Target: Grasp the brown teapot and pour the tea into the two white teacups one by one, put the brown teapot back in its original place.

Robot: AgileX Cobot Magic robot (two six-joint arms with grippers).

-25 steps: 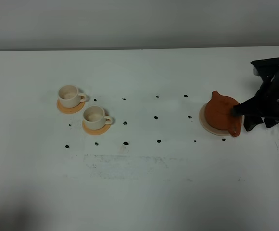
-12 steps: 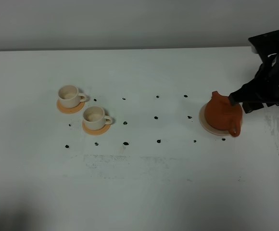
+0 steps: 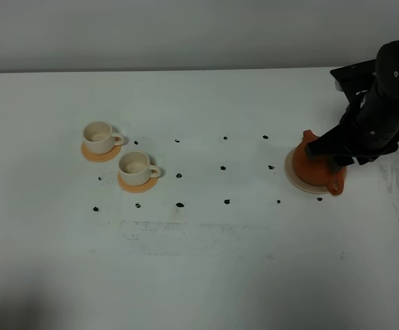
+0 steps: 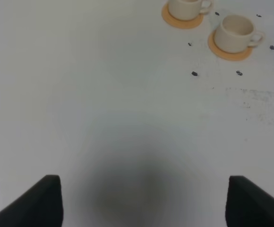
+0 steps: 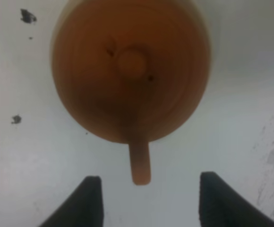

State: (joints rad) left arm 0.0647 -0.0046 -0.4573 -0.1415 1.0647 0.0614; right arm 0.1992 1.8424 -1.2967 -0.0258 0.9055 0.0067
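The brown teapot [image 3: 314, 170] sits on its cream saucer [image 3: 292, 177] at the right of the table. My right gripper [image 3: 327, 157] hovers over it, open. In the right wrist view I look straight down on the teapot [image 5: 130, 71]; its loop handle [image 5: 140, 163] points into the gap between my two open fingers [image 5: 87, 201], untouched. The two white teacups [image 3: 100, 136] [image 3: 135, 165] stand at the left. The left gripper [image 4: 146, 201] is open and empty over bare table, with both cups [image 4: 186, 7] [image 4: 236, 32] far ahead of it. It is out of the exterior view.
Each cup stands on a round orange coaster [image 3: 89, 152] [image 3: 127, 184]. Small black dots [image 3: 223, 168] mark the white tabletop between cups and teapot. The table's far edge meets a grey wall.
My right arm has swung left from beside the teapot to directly over it. The teapot, cups and left gripper have not moved.
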